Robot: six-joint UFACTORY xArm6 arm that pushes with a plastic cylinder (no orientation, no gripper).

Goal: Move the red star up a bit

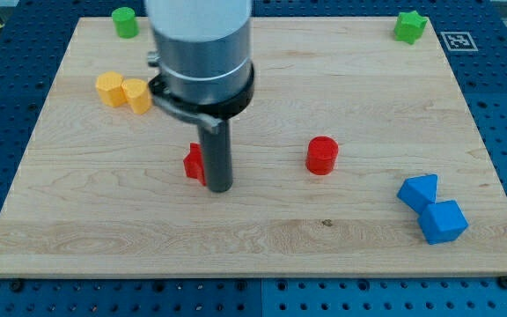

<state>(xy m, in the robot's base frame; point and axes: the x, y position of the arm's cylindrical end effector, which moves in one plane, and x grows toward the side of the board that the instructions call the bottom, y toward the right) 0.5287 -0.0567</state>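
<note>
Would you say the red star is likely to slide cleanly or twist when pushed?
The red star looks small and rigid, so it probably slides easily on the smooth wooden board. My tip sits against its right side, off-centre; its points may make it rotate.

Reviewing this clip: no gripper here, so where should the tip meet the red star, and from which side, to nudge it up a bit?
Contact the red star on its edge facing the view's bottom, centred, then push toward the view's top. My tip sits at the star's right, slightly lower, and the rod hides part of it. Judging by this, it should circle below first; an off-centre push on the star's points would likely spin it.
</note>
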